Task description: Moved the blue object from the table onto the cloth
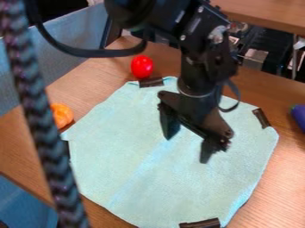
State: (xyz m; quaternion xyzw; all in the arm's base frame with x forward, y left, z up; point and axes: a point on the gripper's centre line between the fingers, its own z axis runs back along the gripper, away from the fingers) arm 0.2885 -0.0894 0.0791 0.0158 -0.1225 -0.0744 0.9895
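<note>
Black two-finger gripper is open, fingers spread, cloth visible between them. It hangs over the upper-right part of the pale blue-green fabric cloth, pointing down; arm comes in from the top edge. Blue-purple rounded object with a green tip sits on the light-brown wood-grain table at the right edge of the frame, off the cloth, cut by the frame. Shiny red rounded object: on the table, upper left of centre, just above a dark tape strip at the cloth's top edge. Orange rounded object: left side, near the cloth's left corner, partly behind a dark braided cable.
</note>
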